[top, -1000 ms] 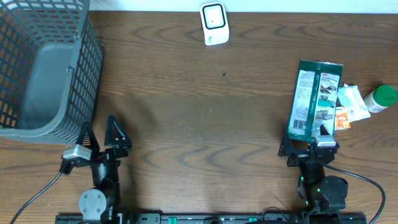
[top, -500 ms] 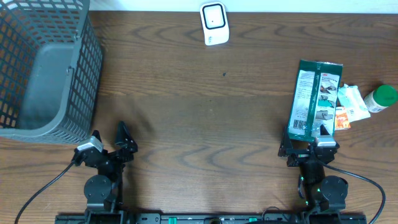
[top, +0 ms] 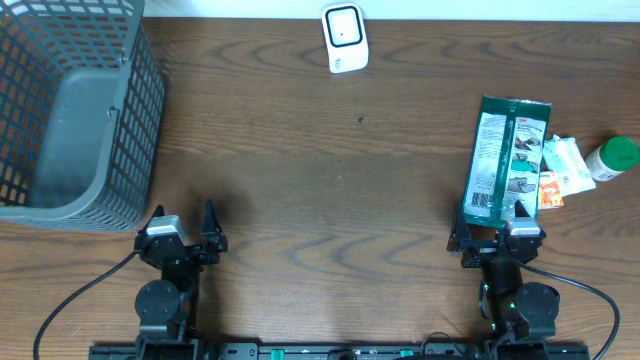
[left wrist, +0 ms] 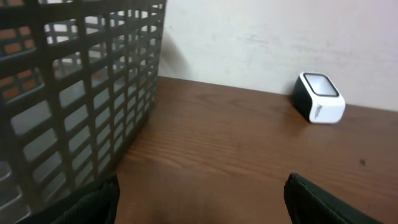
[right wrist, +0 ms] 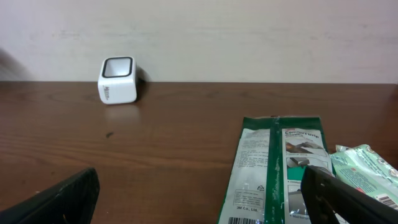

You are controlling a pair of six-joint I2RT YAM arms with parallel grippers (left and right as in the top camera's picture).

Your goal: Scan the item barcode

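From above, the wooden counter (top: 330,170) carries a grey mesh basket (top: 130,120) at its far left corner and a small white scanner (top: 345,38) at the far edge, near the middle. The green packet (top: 508,160), the item with the barcode, lies flat on the right side with its long side running away from the arms. Just beside it to the right sit a small pouch (top: 562,168) and a green-capped bottle (top: 612,158). The left claw (top: 185,228) sits low at the near edge, below the basket, spread wide and holding nothing. The right claw (top: 497,235) stands spread wide at the near end of the green packet. Whether its tips touch the packet, I cannot tell from here.

From the left wrist, the two dark fingers (left wrist: 93,202) stand far apart with only bare counter between them. The basket wall (left wrist: 68,106) fills the left, and the scanner (left wrist: 319,98) stands by the back wall, well apart.

From the right wrist, the fingers (right wrist: 56,199) are likewise far apart. The green packet (right wrist: 273,168) lies flat ahead, its near end reaching in between them, close to the right-hand finger. The pouch (right wrist: 367,171) is just beside it, and the scanner (right wrist: 118,81) is far off to the left.
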